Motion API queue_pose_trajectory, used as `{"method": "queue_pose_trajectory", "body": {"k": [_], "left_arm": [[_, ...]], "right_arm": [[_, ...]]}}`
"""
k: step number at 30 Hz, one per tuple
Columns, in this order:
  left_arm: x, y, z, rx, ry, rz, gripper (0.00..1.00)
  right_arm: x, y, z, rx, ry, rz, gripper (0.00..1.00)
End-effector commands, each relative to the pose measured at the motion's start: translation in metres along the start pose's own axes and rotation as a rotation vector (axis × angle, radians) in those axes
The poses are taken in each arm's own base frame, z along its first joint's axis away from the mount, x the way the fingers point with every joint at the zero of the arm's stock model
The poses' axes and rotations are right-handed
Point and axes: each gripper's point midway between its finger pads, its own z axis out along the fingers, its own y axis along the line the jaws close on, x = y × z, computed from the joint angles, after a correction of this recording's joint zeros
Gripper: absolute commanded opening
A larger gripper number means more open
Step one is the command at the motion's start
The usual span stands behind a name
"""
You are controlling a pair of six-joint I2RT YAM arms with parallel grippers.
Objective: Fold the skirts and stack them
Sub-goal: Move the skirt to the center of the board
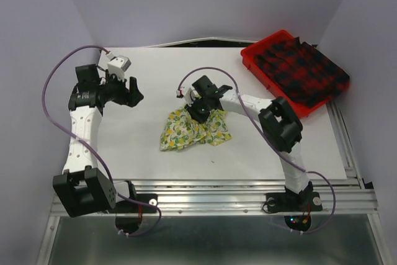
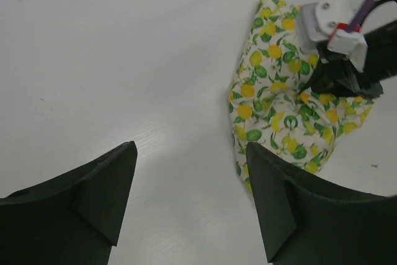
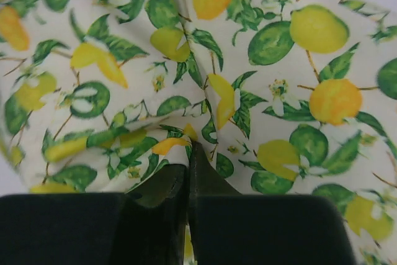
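Observation:
The cream-yellow lemon-print skirt (image 1: 189, 131) lies bunched in the middle of the white table. My right gripper (image 1: 200, 111) is down on its far edge, shut on a fold of the cloth (image 3: 279, 91); in the right wrist view its tips (image 3: 191, 153) are closed tight together on the fabric. The red-and-black plaid skirt (image 1: 307, 69) fills the red tray (image 1: 250, 59) at the back right. My left gripper (image 1: 133, 91) hovers at the back left, open and holding nothing. In its own view the fingers (image 2: 105, 197) frame bare table, with the lemon skirt (image 2: 279, 116) to their right.
The white table sheet (image 1: 142, 147) ends at metal rails (image 1: 217, 200) along the near edge. Grey walls close in at the back and both sides. The right arm's wrist (image 2: 335, 29) with its purple cable stands over the skirt in the left wrist view.

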Motion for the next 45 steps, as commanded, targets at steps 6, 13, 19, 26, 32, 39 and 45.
{"method": "queue_pose_trajectory", "body": {"k": [6, 13, 19, 26, 32, 39, 45], "left_arm": [[0.096, -0.010, 0.007, 0.145, 0.285, 0.111, 0.74], [0.111, -0.003, 0.015, 0.127, 0.310, 0.133, 0.72], [0.089, -0.038, 0.021, 0.147, 0.203, 0.333, 0.80], [0.055, -0.109, 0.045, 0.172, -0.057, 0.599, 0.84], [0.075, -0.149, 0.064, 0.250, -0.006, 0.628, 0.84], [0.084, -0.155, 0.087, 0.122, 0.015, 0.563, 0.84], [0.086, -0.139, 0.108, 0.006, 0.070, 0.542, 0.65]], "right_arm": [[-0.033, 0.002, 0.019, -0.079, -0.068, 0.177, 0.04], [-0.099, 0.014, 0.006, -0.184, -0.207, 0.248, 0.10], [-0.091, 0.009, -0.018, -0.137, -0.205, 0.264, 0.05], [-0.080, 0.015, -0.017, -0.230, -0.173, 0.378, 0.01], [-0.079, 0.013, -0.010, -0.231, -0.163, 0.418, 0.01], [-0.079, 0.012, -0.010, -0.252, -0.162, 0.446, 0.01], [-0.076, 0.008, -0.011, -0.249, -0.159, 0.462, 0.01]]}}
